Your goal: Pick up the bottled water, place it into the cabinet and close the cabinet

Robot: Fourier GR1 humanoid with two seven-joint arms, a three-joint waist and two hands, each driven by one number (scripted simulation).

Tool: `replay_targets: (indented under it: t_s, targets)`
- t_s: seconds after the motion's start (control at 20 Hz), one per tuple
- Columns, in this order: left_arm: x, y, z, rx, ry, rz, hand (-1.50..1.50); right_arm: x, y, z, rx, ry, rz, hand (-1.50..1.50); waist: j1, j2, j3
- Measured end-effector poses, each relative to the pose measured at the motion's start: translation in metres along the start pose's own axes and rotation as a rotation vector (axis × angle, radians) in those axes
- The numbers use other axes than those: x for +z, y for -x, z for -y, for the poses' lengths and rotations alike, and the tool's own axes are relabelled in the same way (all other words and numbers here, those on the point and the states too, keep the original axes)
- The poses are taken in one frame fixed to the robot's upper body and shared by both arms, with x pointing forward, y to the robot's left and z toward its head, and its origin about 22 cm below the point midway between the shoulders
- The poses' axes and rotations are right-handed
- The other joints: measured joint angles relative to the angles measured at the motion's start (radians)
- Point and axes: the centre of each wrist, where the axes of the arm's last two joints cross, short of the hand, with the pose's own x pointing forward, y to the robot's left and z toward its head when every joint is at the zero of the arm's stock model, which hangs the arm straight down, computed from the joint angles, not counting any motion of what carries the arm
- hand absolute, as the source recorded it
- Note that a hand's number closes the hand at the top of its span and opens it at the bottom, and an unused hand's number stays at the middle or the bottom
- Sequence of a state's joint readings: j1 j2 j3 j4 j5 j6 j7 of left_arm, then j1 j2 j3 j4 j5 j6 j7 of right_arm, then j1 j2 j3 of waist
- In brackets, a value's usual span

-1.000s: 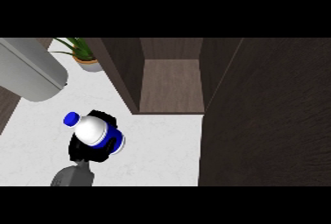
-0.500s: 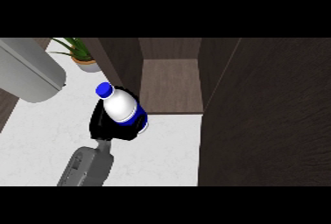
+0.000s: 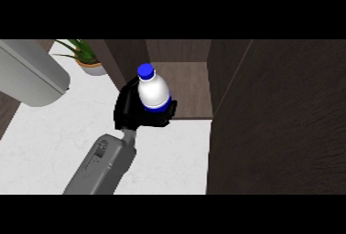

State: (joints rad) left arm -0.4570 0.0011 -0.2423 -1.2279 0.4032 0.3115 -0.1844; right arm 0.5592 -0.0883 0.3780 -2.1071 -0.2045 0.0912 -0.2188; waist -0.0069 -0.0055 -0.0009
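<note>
1. curling round the bottled water [image 3: 153, 92], the fingers of the left hand [image 3: 138, 112] are closed on its lower body.
2. the bottle is held upright just in front of the open cabinet [image 3: 182, 87], blue cap [image 3: 145, 70] uppermost.
3. a potted plant [image 3: 86, 57] is seen left of the cabinet.

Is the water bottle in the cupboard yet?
Not yet. The pick-up is done: the left hand is curled round the bottled water, holding it at the front of the open cabinet. Setting it inside and closing the cabinet door are left.
</note>
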Motion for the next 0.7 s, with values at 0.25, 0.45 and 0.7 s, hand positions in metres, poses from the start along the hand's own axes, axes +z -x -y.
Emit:
replay_targets:
  t_s: [0.25, 0.45, 0.7]
  targets:
    - [-0.036, -0.012, 0.027, -0.099, 0.004, 0.030, 1.50, 0.002, -0.005, 0.004, -0.005, -0.009, 0.004, -1.50, -0.015, 0.006, 0.000]
    - [-0.068, -0.022, 0.041, -0.165, -0.020, 0.042, 1.50, 0.000, 0.000, 0.007, -0.009, -0.015, 0.005, -1.50, -0.022, 0.010, 0.001]
    - [-0.093, -0.022, 0.041, -0.248, -0.057, 0.054, 1.50, -0.002, 0.002, 0.004, -0.011, -0.022, 0.006, -1.50, -0.029, 0.012, 0.000]
